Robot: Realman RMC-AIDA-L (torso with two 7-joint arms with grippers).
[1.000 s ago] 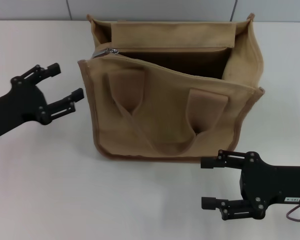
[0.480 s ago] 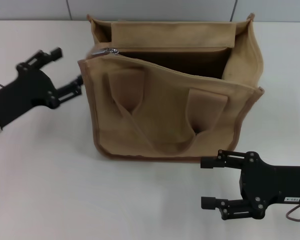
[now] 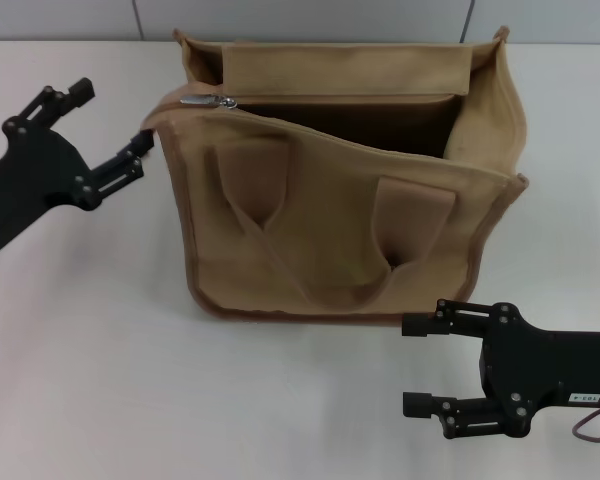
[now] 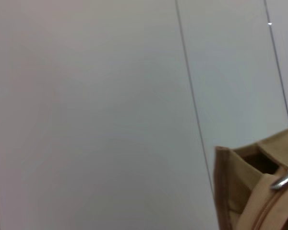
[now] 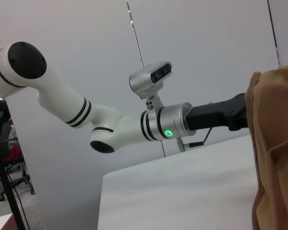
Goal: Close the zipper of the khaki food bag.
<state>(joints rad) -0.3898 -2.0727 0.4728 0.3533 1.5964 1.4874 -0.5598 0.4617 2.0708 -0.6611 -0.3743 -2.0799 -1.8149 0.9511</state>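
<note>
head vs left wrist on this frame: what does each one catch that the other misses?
Head view only: the whole khaki food bag with its mouth open, the looped front handle, the left pincer open at the bag's left top corner, and the right pincer open on the table in front of the bag.

Left wrist view only: mostly bare wall panels.

Both: the bag's corner and the zipper's silver pull tab, seen closer from the wrist.

black angular grippers, left gripper (image 3: pixel 108 128) and right gripper (image 3: pixel 420 365), exposed screws all over. pink cable loop by right gripper. white arm (image 5: pixel 62 100), black joint bands, silver wrist, green led.
</note>
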